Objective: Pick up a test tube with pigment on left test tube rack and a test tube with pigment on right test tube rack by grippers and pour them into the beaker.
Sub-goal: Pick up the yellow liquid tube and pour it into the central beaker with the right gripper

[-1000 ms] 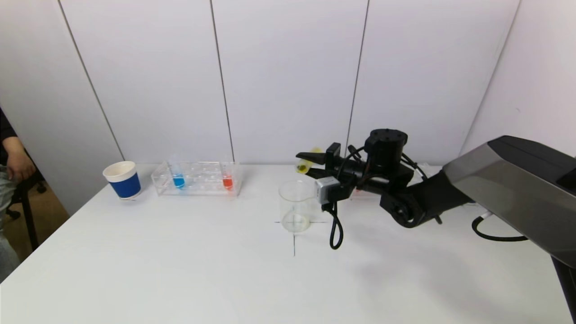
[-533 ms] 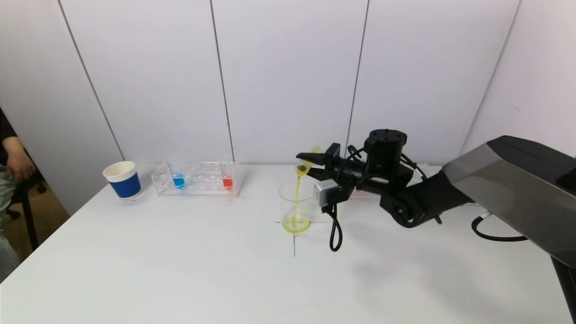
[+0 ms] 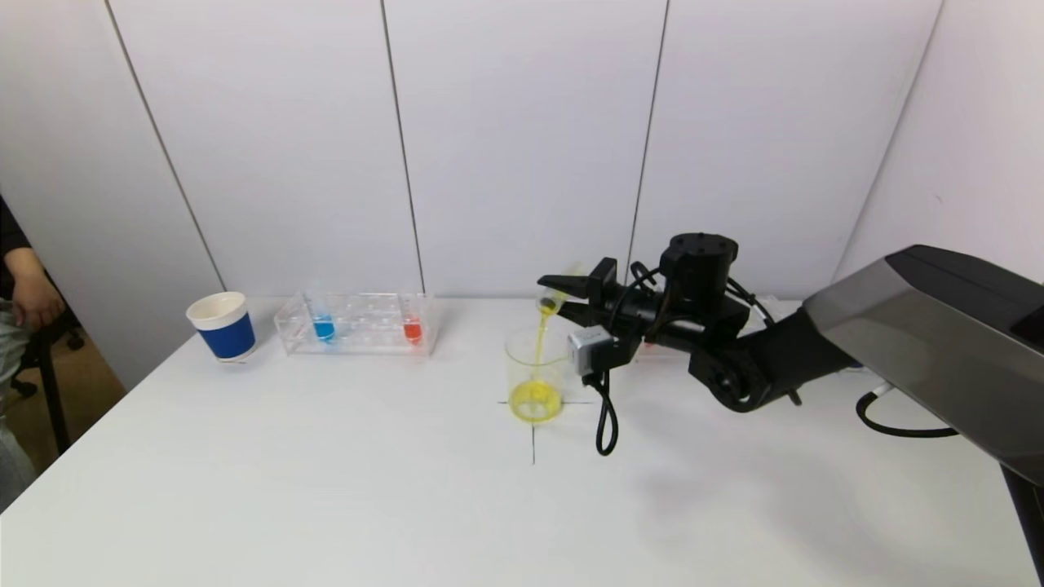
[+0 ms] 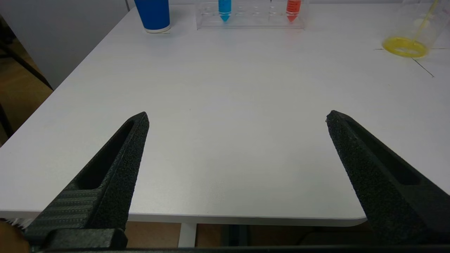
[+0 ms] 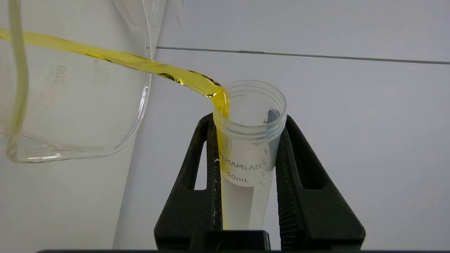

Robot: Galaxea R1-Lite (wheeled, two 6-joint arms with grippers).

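My right gripper (image 3: 559, 295) is shut on a clear 50 mL test tube (image 5: 246, 154), which is tipped over the beaker (image 3: 536, 371). A yellow stream (image 5: 140, 65) runs from the tube's mouth into the beaker, and yellow liquid pools at the bottom. The left test tube rack (image 3: 356, 324) stands at the back left and holds a blue tube (image 3: 324, 326) and a red tube (image 3: 412, 328). The right rack is hidden behind my right arm. My left gripper (image 4: 237, 117) hangs open and empty over the table's near edge, far from the rack (image 4: 251, 17).
A blue and white paper cup (image 3: 222, 326) stands left of the rack. A black cable (image 3: 608, 416) dangles from the right wrist, right beside the beaker. A person's arm (image 3: 28, 293) shows at the far left edge. A black cross marks the table under the beaker.
The tube in my right gripper has tipped a little further. Yellow liquid started flowing and now fills the beaker's bottom, where there was none a second ago. The left arm has not moved.
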